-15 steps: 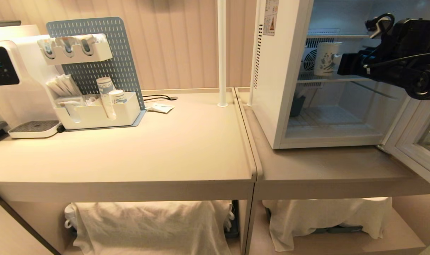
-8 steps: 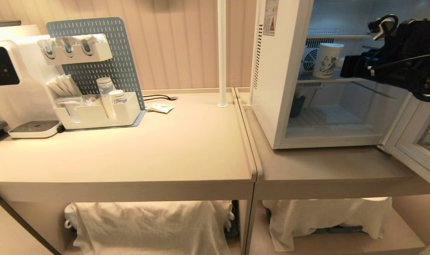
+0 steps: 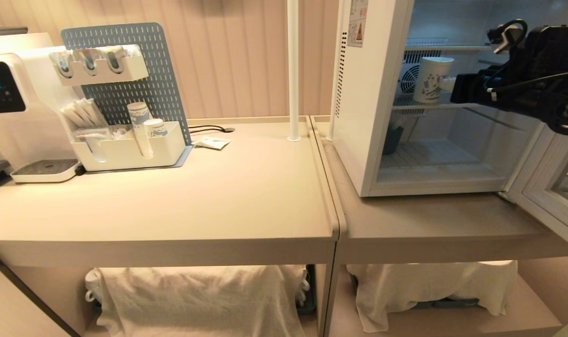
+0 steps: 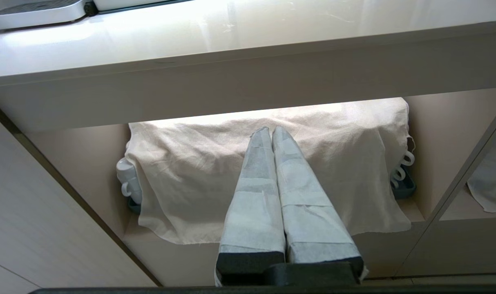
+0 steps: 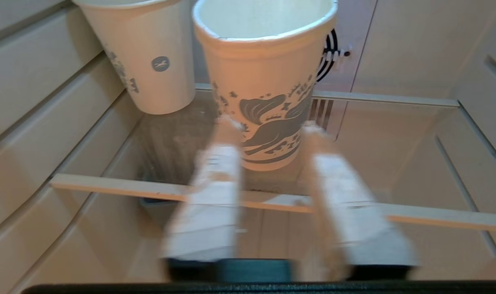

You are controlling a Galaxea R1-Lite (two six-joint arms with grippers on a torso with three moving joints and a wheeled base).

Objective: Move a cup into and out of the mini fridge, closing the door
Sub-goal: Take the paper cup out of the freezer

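The cup (image 5: 268, 94) stands upright on the fridge's (image 3: 366, 93) glass shelf (image 5: 248, 200), at about 2 o'clock in the head view. The right gripper (image 5: 268, 126) reaches in from 3 o'clock, fingers (image 5: 215, 192) opening just in front of the cup, not pressing it. A second cup (image 5: 150, 57) stands just beside. The door (image 3: 550, 187) hangs open. The left gripper (image 4: 271, 134), fingers together, points at a cloth (image 4: 191, 171) under the counter (image 3: 171, 196).

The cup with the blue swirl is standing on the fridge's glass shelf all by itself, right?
Not alone. The right wrist view shows the cup upright on the glass shelf with a second white cup, bearing a small round emblem, standing beside it.
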